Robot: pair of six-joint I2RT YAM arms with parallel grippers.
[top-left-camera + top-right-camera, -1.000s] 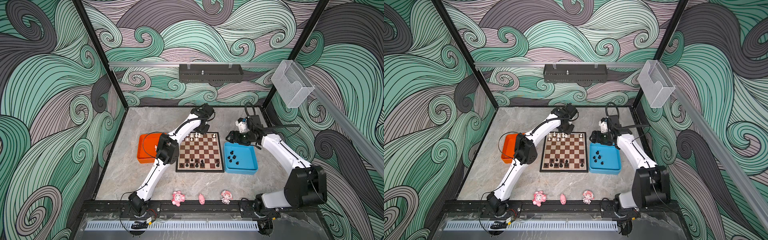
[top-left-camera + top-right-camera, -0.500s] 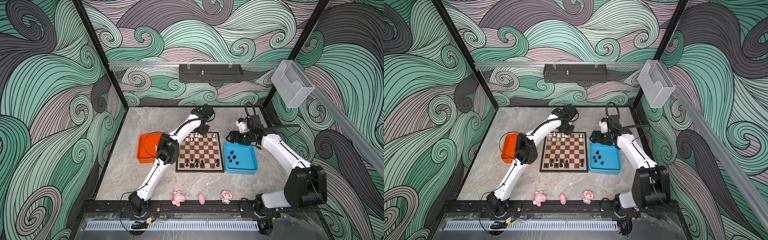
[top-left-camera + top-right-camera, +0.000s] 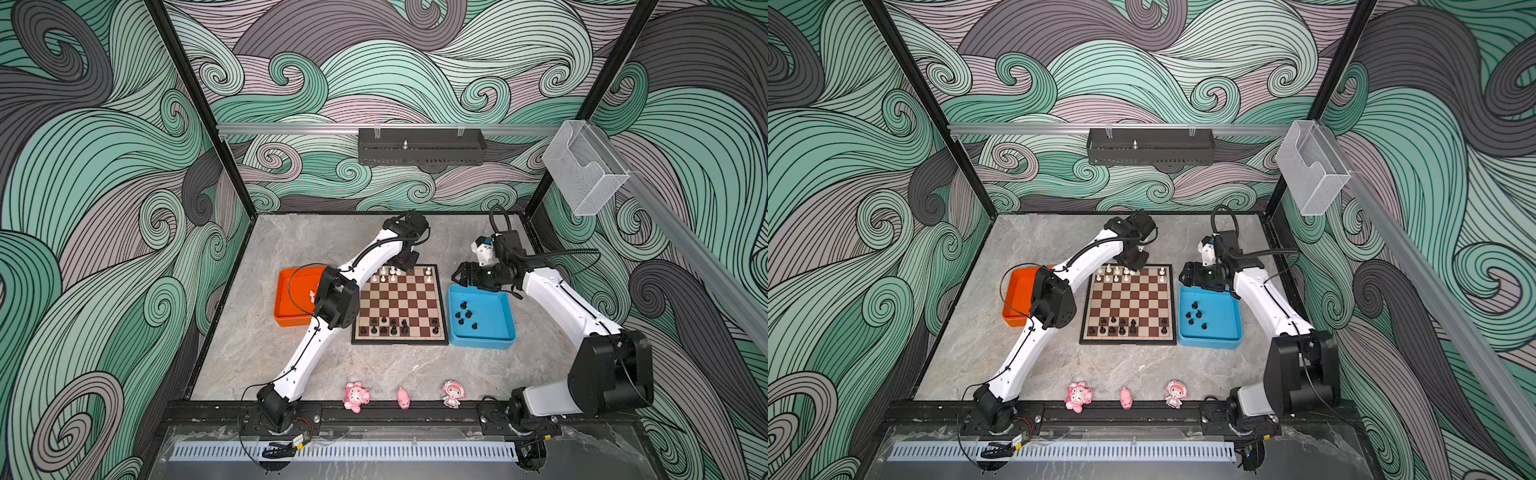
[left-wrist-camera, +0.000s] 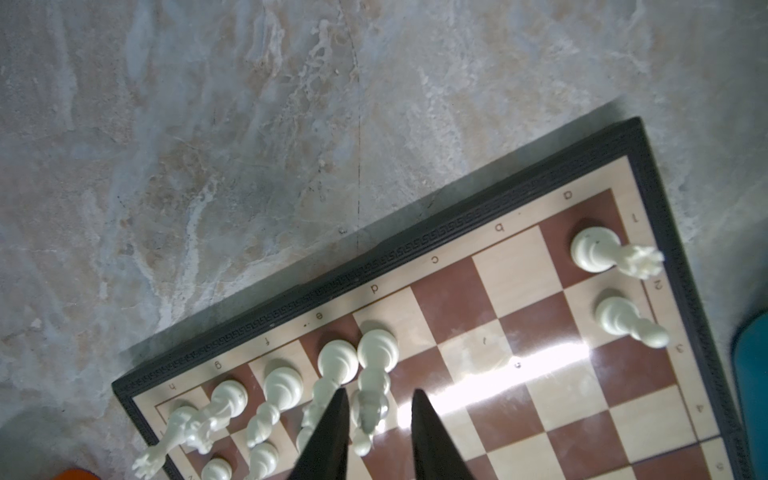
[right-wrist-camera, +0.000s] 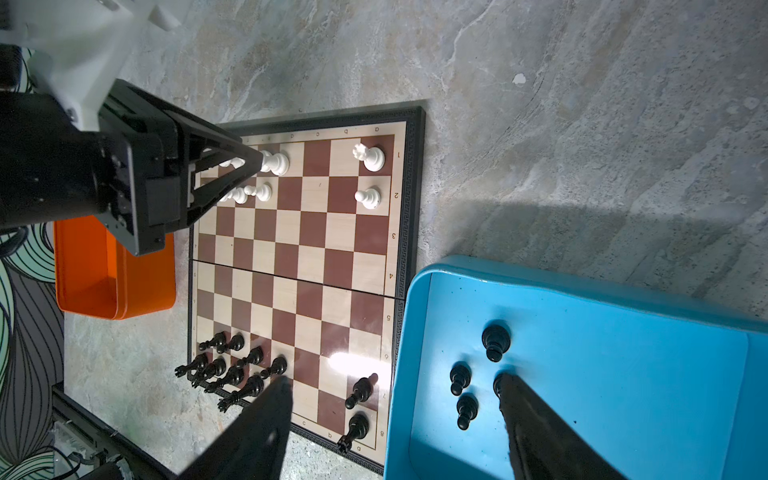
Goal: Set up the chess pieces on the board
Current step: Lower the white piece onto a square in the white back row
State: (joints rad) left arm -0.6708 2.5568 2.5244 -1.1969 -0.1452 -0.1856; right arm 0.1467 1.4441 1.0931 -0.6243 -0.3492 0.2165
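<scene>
Marbled grey tabletop (image 4: pixel 208 145), swirl-papered walls, and all the action is on the far rank. The left gripper (image 4: pixel 379 392) has drawn its jaws in a touch over the last second, yet they are not pinching. They straddle the head of the tall white piece (image 4: pixel 377 353), with daylight on one side. That piece stands upright on the d-file square of the board (image 4: pixel 511 266), just beside its neighbour. The arm itself has hardly shifted. My read: a placement being finished or straightened, so white's back rank is filling from the left.

The right gripper (image 5: pixel 391 380) is unchanged, jaws spread wide and empty by the far left corner of the blue tray (image 5: pixel 623 374).

Now the count:
- **White men (image 4: pixel 282 382) on the far rank:** six, with the b and c squares bare.
- **White pawns (image 4: pixel 619 318):** one on the a-file and at least two at the left; the fingers hide any others.
- **Black men (image 5: pixel 253 355) on the near ranks:** ten, by my count.
- **Black pawns (image 3: pixel 464 305) in the blue tray:** five in both top views.
- **Orange tray (image 3: pixel 291 307):** a white piece or two; the arm hides the rest.
- **Pink figurines (image 3: pixel 356 395):** three along the near edge.
</scene>
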